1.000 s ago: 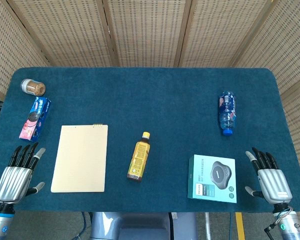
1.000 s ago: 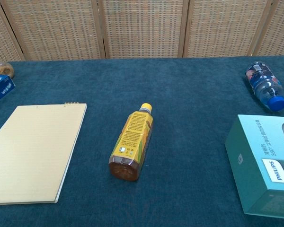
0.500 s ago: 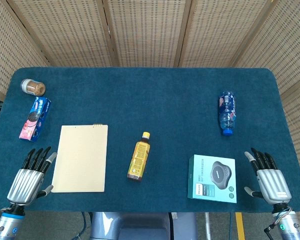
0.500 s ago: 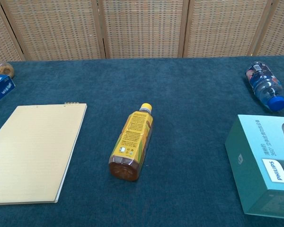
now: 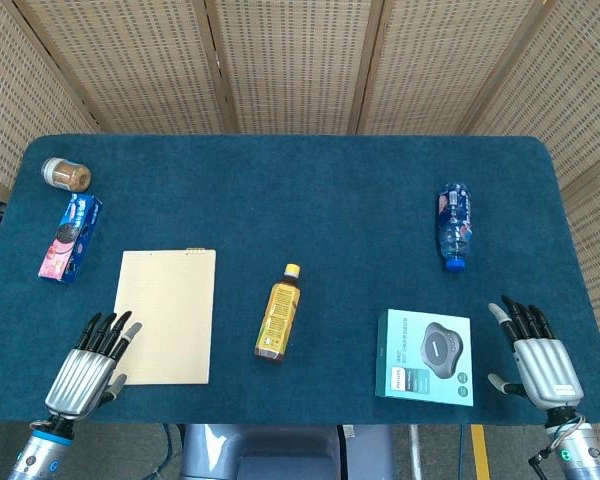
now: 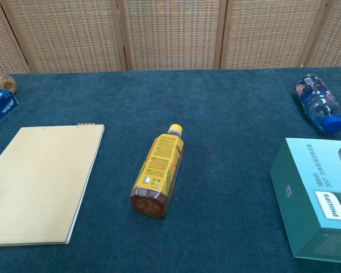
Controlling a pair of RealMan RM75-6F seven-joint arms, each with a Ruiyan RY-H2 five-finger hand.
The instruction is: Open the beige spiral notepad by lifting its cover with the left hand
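Observation:
The beige spiral notepad [image 5: 165,315] lies flat and closed on the blue table, left of centre; the chest view shows the notepad [image 6: 40,182] at lower left with its spiral at the far edge. My left hand [image 5: 88,370] hovers at the pad's near left corner, fingers spread and empty, its fingertips [image 5: 123,327] over the pad's left edge. Near the table's front right edge, my right hand [image 5: 540,358] is open with nothing in it. Only a left fingertip shows in the chest view, at its left edge.
A yellow-capped bottle [image 5: 277,314] lies right of the pad. A teal Philips box [image 5: 425,357] sits front right, a blue water bottle [image 5: 453,225] behind it. A cookie pack [image 5: 70,236] and a jar [image 5: 66,174] are at far left.
My left hand has moved right and toward the table's front edge, from left of the pad to its near left corner. The right hand has stayed put.

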